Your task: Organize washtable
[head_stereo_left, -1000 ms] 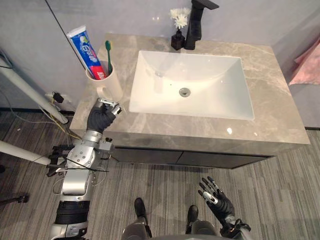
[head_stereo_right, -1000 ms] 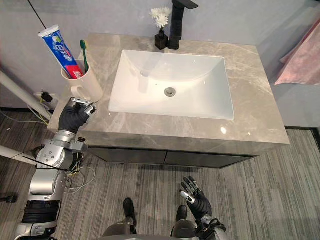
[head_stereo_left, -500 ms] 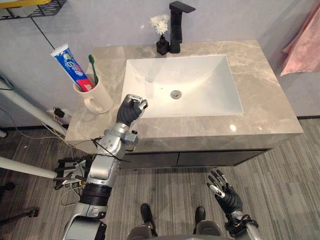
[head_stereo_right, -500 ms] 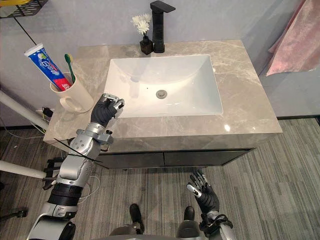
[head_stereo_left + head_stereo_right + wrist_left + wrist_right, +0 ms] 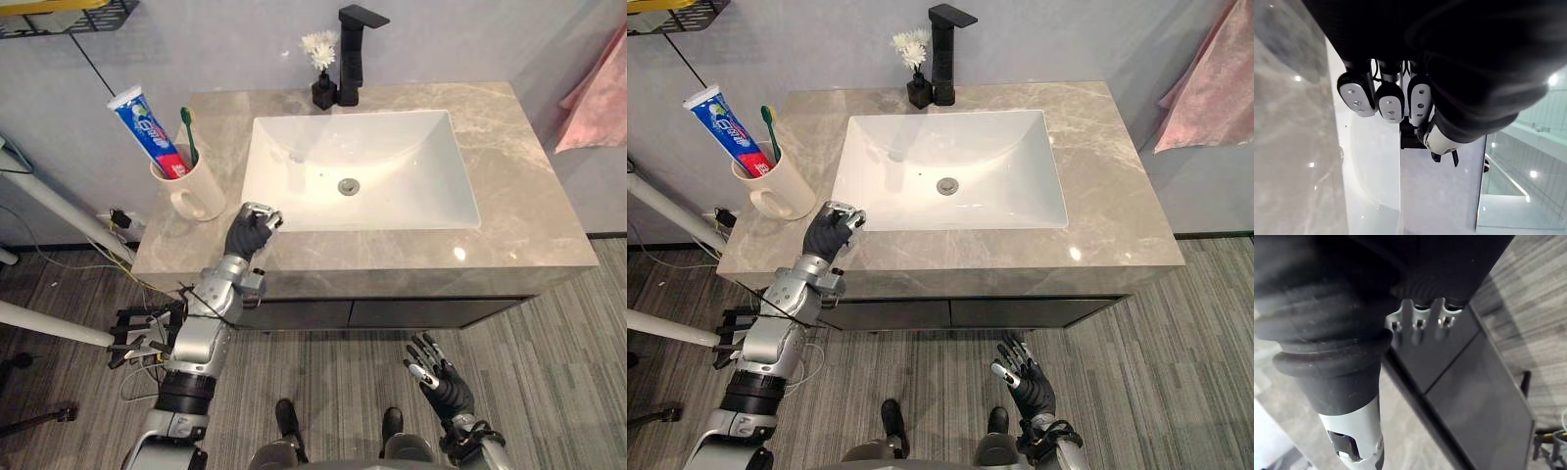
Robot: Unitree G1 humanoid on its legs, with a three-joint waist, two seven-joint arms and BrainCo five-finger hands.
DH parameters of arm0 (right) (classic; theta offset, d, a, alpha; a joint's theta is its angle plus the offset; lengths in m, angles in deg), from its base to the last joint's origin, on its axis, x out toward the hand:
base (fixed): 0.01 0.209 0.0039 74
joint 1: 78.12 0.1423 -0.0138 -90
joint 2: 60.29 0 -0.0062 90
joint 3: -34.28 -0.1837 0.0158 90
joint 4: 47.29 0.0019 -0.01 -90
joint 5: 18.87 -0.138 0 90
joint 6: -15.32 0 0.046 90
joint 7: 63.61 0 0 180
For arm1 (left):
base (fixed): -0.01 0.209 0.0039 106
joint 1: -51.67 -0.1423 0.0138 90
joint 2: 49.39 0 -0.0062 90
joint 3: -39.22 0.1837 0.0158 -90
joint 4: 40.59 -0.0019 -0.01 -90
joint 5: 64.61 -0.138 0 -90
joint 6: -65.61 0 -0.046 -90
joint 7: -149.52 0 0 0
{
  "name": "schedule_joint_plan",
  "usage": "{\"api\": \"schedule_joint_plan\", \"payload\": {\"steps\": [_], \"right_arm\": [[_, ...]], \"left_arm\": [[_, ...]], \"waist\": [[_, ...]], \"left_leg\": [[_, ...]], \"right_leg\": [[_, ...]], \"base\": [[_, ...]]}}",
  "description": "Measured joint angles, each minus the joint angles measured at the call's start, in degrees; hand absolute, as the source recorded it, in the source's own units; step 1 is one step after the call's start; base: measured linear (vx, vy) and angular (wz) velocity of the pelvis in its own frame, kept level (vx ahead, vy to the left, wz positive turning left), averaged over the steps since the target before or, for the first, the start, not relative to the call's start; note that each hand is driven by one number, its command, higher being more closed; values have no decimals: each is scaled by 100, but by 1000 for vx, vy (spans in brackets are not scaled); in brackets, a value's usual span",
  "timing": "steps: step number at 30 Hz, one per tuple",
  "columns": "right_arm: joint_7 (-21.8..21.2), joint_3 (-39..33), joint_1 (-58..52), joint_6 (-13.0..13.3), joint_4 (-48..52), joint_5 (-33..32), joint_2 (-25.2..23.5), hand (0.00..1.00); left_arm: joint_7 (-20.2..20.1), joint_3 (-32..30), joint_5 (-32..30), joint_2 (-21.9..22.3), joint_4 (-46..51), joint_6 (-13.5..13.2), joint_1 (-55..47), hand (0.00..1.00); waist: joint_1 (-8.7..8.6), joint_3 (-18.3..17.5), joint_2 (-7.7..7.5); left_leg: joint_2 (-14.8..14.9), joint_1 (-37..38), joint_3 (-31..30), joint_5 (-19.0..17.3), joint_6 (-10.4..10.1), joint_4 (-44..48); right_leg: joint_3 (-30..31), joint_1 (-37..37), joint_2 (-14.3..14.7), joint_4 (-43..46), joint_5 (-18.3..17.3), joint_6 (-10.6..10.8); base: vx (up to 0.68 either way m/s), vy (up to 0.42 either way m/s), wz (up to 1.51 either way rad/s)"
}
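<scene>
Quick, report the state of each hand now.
Left hand: shut, fingers curled, holding nothing, over the counter by the sink.
Right hand: open, fingers spread, holding nothing.

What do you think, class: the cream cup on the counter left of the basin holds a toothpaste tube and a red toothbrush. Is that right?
Not quite: the toothbrush is green, not red, as the left eye view shows. It does stand with the toothpaste tube in the cream cup on the counter left of the basin.
</scene>
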Motion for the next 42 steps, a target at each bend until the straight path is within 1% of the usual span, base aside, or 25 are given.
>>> {"api": "schedule_joint_plan", "payload": {"steps": [2,4,8,17,24,29,32,36,42], "right_arm": [[-9,-2,-32,-3,0,25,0,0],[-18,-13,-92,-9,-3,31,14,0],[-105,-30,-111,-9,-4,72,17,0],[-169,-29,-117,-10,-7,93,23,0],[-209,-27,-113,-10,-11,96,24,0],[-211,-25,-117,-10,-21,99,28,0],[-214,-25,-113,-9,-21,142,28,0],[-217,-22,-122,-8,-23,192,28,0],[-223,-14,-121,-7,-23,197,26,0]], "left_arm": [[-13,-118,0,9,54,1,-149,100],[-18,-192,-2,9,84,4,-231,100],[-109,-363,-2,11,188,11,-397,100],[-96,-600,-4,2,282,46,-399,100],[-76,-612,2,-72,288,50,-361,100],[-10,-621,12,-300,287,60,-300,100],[25,-771,52,-307,272,91,-138,100],[44,-807,60,-570,176,93,82,100],[148,-849,111,-674,-16,96,171,100]], "waist": [[22,-9,14],[111,-21,34],[120,-22,35],[135,-22,33],[136,-22,29],[135,-17,10],[139,-24,-12],[137,-17,-95],[133,-14,-124]], "left_leg": [[1,0,-4,-4,-5,0],[1,-2,-8,-5,-6,0],[1,-10,-41,-5,-7,-1],[3,-127,-58,-2,-8,0],[15,-129,-53,-4,-9,-1],[27,-137,-42,-5,-10,-1],[31,-210,-33,-3,-9,-1],[30,-217,-20,-7,-14,0],[33,-217,-4,-18,-27,0]], "right_leg": [[-3,4,3,-5,-1,0],[-5,5,3,-7,-1,0],[-15,5,3,-8,-2,-1],[-66,-84,8,-5,-4,-4],[-57,-89,21,-6,-5,-5],[-17,-117,33,-6,-5,-8],[3,-202,37,0,4,-18],[4,-210,37,-4,5,-18],[14,-220,37,-7,5,-18]], "base": [[0,0,0],[0,0,0],[-2,-1,1],[-3,0,3],[0,0,0],[-9,0,-2],[-8,2,-3],[0,0,0],[0,0,0]]}}
